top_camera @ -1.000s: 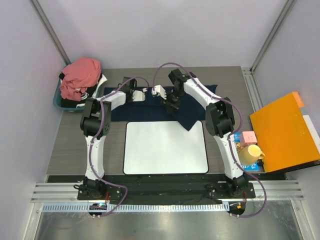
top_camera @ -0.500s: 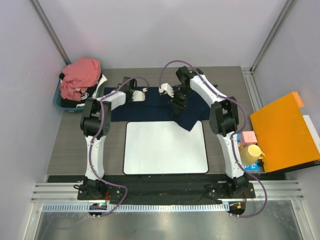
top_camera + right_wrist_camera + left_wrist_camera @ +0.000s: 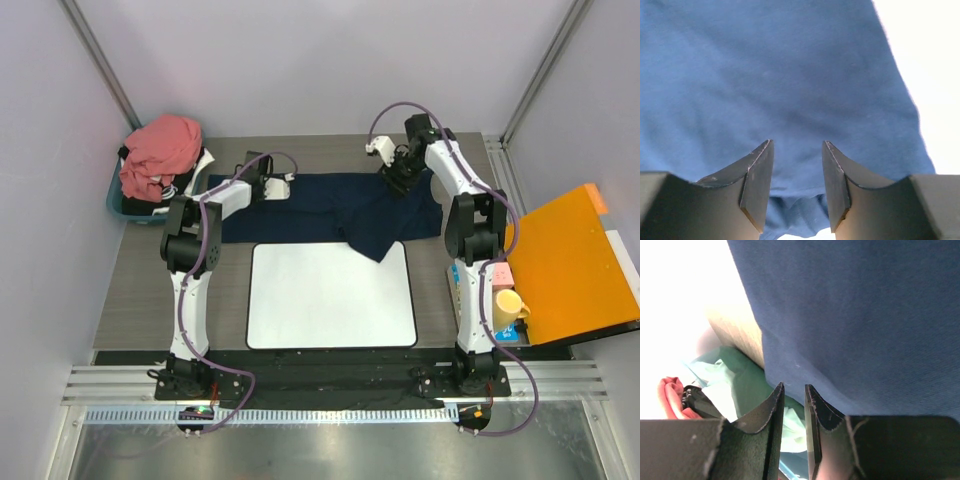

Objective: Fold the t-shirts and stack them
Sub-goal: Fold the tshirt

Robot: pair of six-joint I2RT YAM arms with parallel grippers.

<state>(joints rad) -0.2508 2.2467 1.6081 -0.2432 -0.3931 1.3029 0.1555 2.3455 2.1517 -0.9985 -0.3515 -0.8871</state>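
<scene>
Within the last second the right gripper (image 3: 400, 176) has drawn cloth from near the middle of the navy t-shirt (image 3: 320, 208) out toward the garment's 1 o'clock corner and let go there. Its jaws now stand apart with nothing between them, hovering over flat blue cloth.

The left gripper (image 3: 283, 187) has not moved. It sits at the shirt's 11 o'clock end with its jaws almost closed, and I cannot tell whether they pinch the hem.

The shirt lies spread across the tabletop at 12 o'clock of the white mat (image 3: 330, 300), with one rumpled flap hanging onto the mat's far edge.

The right arm seems to be repositioning to grab a corner, so folding has barely begun. The salmon-pink t-shirt (image 3: 160, 148) is heaped in the bin (image 3: 117, 205) at 10 o'clock.
</scene>
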